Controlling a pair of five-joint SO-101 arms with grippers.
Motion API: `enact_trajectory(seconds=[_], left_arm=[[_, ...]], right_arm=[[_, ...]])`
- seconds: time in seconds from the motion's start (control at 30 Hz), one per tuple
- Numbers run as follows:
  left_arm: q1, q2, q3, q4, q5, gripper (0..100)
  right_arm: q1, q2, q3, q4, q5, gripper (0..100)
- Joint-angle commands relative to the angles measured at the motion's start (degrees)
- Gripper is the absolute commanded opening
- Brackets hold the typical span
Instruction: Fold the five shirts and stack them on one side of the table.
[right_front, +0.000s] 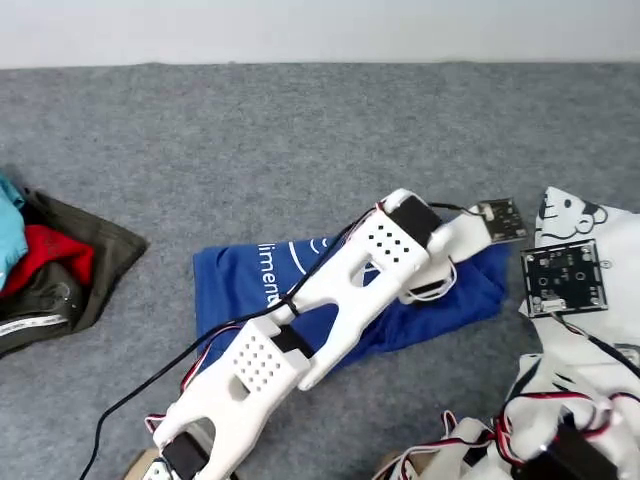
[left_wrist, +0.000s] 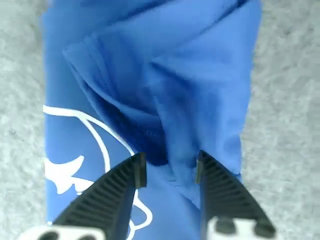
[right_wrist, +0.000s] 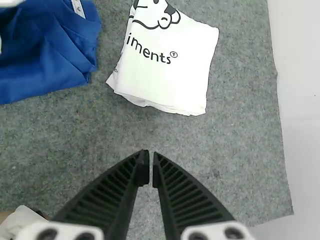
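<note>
High view: spread left hand (left_wrist: 167, 167) over one blue shirt (right_front: 240, 285), one white shirt (right_front: 612, 232), perhaps three piled shirts (right_front: 50, 262).

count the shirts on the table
5 at least: a blue shirt mid-table, a folded white shirt at the right, and a teal shirt, a red shirt and a dark olive shirt heaped at the left edge. More may hide there.

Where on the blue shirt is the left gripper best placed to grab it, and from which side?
Probably the bunched crease in the blue shirt, from above, where the left gripper hangs open: the cloth stands up there, while the rest lies flat.
</note>
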Motion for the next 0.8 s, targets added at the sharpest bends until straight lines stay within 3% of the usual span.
enact_trajectory(seconds=[0.0, 0.2, 0.5, 0.77], left_arm=[[-2.4, -0.9, -2.7, 0.5, 0.1, 17], [-6.5, -1.0, -3.0, 0.9, 0.1, 17], [-6.1, -1.4, -4.6, 3.1, 0.2, 17], [-9.8, -1.5, -5.1, 3.1, 0.1, 17]], right_arm=[[0.7, 0.1, -0.3, 1.4, -0.3, 2.6], [0.7, 0.2, -0.3, 1.4, -0.2, 2.6], [0.7, 0.0, -0.3, 1.4, -0.2, 2.6], [0.7, 0.0, -0.3, 1.6, -0.2, 2.6]])
